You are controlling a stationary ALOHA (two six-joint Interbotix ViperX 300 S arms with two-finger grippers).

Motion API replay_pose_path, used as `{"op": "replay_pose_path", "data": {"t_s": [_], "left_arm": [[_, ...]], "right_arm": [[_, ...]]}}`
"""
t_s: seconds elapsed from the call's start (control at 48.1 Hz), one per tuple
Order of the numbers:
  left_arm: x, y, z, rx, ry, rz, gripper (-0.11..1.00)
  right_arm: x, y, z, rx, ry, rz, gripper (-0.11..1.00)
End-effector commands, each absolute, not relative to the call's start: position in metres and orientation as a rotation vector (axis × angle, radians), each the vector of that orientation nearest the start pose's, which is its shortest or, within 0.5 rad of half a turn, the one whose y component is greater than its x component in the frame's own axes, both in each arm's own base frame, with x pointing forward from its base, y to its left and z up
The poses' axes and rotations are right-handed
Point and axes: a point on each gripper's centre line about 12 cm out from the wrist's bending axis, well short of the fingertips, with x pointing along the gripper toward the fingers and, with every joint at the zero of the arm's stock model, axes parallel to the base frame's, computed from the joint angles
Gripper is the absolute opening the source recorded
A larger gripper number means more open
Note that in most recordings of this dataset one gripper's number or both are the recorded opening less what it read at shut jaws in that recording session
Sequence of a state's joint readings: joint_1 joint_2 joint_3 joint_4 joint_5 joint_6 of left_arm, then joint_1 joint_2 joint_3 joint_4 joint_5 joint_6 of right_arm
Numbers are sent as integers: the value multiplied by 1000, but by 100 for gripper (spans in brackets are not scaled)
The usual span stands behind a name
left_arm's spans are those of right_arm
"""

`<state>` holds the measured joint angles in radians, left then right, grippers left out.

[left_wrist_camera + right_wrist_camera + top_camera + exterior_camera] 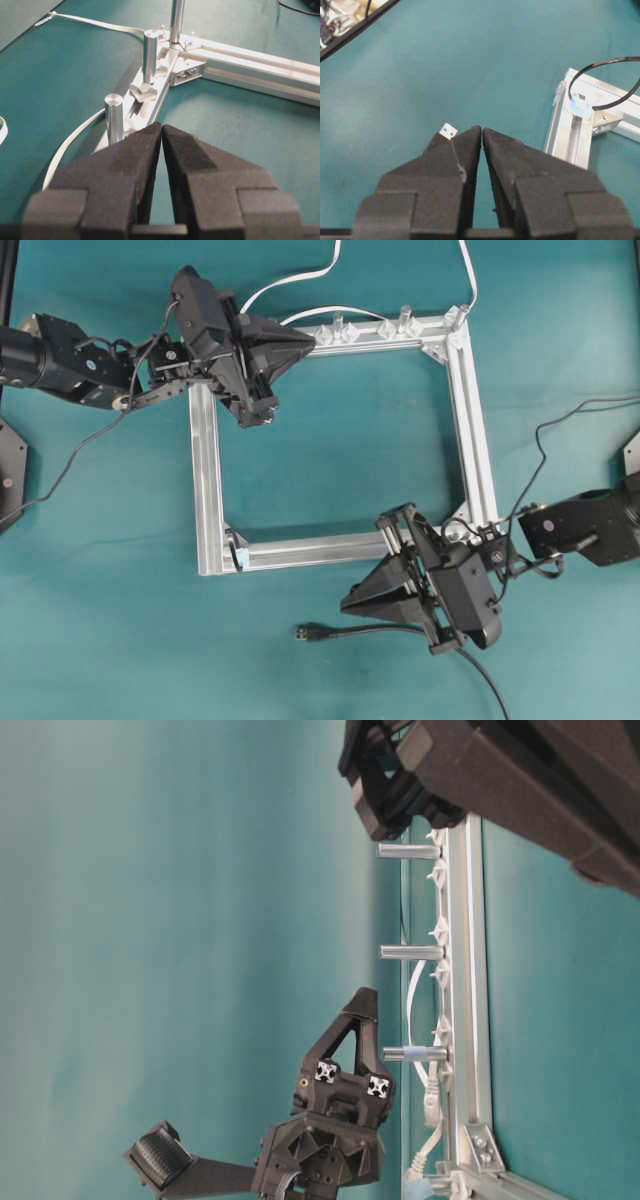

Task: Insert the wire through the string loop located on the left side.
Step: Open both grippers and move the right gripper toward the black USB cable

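Just ahead of my right gripper (481, 131) and a little to its left, the wire (362, 631) lies on the teal cloth (330, 440), its plug's silver tip peeking past the left fingertip in the wrist view. Pads pressed together at the tips, nothing between them. Left gripper (161, 127) likewise pinched empty, hovering over the far rail of the aluminium frame (208, 490) beside the upright metal posts (114, 117).

String loop (600, 82): a thin dark arc rising from a pale bluish tab at the frame's corner bracket, ahead and to the right of my right gripper. From overhead it is barely a speck at that corner.

Handling, as I judge it: wire is light, limp along its run, stiff only at the moulded plug. Best hold is the black plug body, just behind the metal tip, so the tip leads true. Gripping further back would let the end droop. Loop looks floppy and fine; a nudge will likely fold it aside.

Textures: matte black foam-like pads, brushed slotted rails, flat white cables (300, 278) trailing off the far side.
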<state>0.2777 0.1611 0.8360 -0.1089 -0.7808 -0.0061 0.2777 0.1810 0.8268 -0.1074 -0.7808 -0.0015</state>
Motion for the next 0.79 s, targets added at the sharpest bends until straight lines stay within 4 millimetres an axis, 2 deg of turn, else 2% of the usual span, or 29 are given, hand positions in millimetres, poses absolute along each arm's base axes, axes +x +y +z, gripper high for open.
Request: {"op": "replay_pose_path", "data": {"t_s": [0.0,0.042,0.104,0.146,0.374,0.624,0.686,0.769], "left_arm": [[373,108,169,-67,143,315,15],[373,108,174,-63,155,313,13],[370,107,180,-64,181,310,1],[368,106,181,-67,207,308,0],[355,97,180,-81,291,291,0],[353,88,182,-80,297,269,1],[353,88,183,-81,303,267,9],[351,87,184,-82,322,265,31]], "right_arm": [[372,113,141,-88,187,353,20],[373,112,139,-77,200,343,18],[374,112,137,-60,219,332,5],[374,111,136,-49,226,327,1],[378,112,140,2,220,317,0],[380,113,143,60,223,312,0],[381,113,144,73,222,310,1],[382,114,145,82,219,310,1]]}}
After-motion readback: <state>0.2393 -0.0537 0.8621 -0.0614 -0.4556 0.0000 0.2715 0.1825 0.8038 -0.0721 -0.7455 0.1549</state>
